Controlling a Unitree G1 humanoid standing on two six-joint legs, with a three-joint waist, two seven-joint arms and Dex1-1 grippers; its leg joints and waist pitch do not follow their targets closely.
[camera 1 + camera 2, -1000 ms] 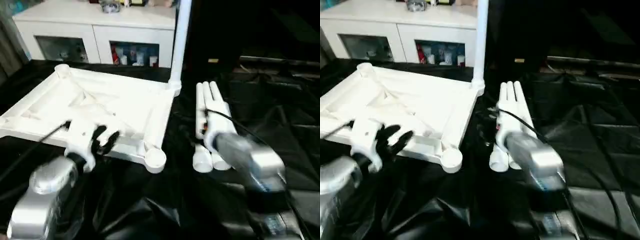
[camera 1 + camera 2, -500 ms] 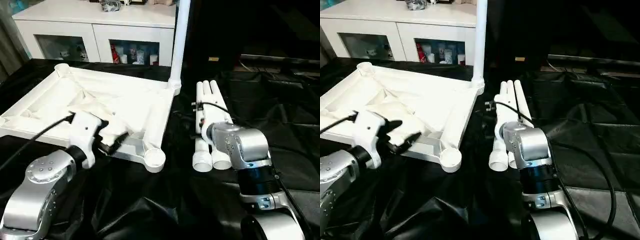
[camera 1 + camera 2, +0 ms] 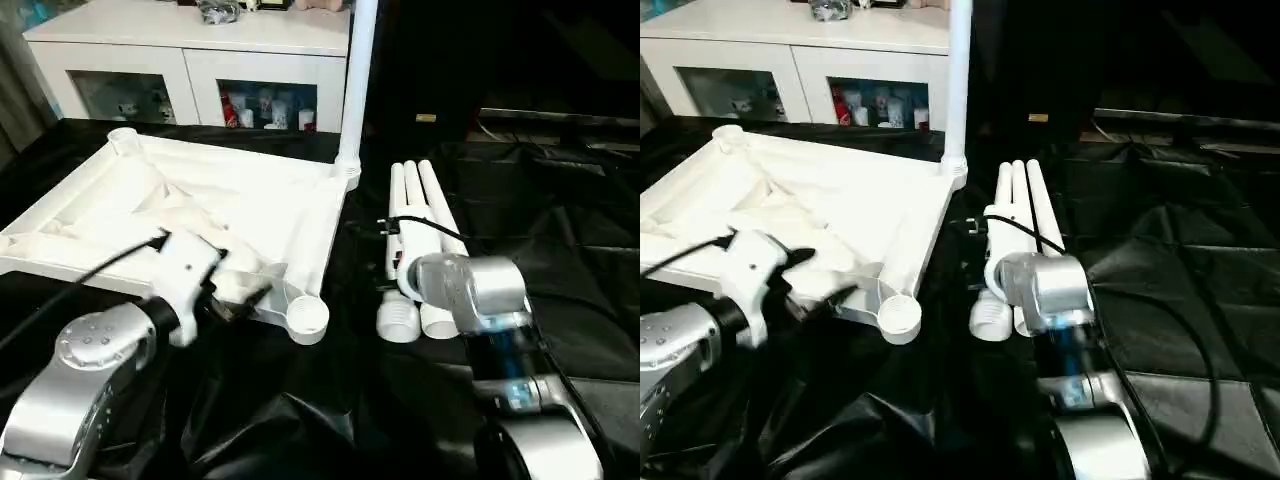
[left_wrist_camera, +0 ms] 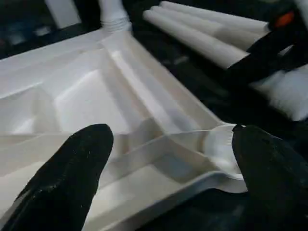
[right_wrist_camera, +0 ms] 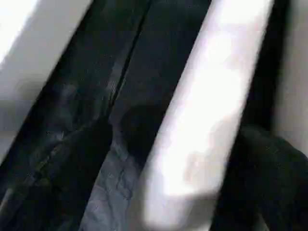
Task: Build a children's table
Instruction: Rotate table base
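Observation:
The white table top (image 3: 120, 215) lies upside down on black cloth, ribbed underside up. One white leg (image 3: 356, 80) stands upright in its far right corner socket. Three loose legs (image 3: 422, 215) lie side by side to the right. My left gripper (image 3: 245, 290) hovers over the near rim, just left of the empty near right socket (image 3: 308, 318). It is open, its fingers (image 4: 72, 178) spread wide with the socket (image 4: 221, 149) between them. My right gripper (image 5: 178, 159) is low over the loose legs and open, one finger on either side of a leg (image 5: 202, 110).
A white glass-door cabinet (image 3: 200, 60) stands behind the table top. Crumpled black cloth (image 3: 560, 220) covers the work surface. Black cables (image 3: 90, 270) run to my left gripper and over the loose legs (image 3: 430, 225).
My left gripper has slid right along the near rim toward the near right socket. My right arm has turned and settled over the near ends of the loose legs.

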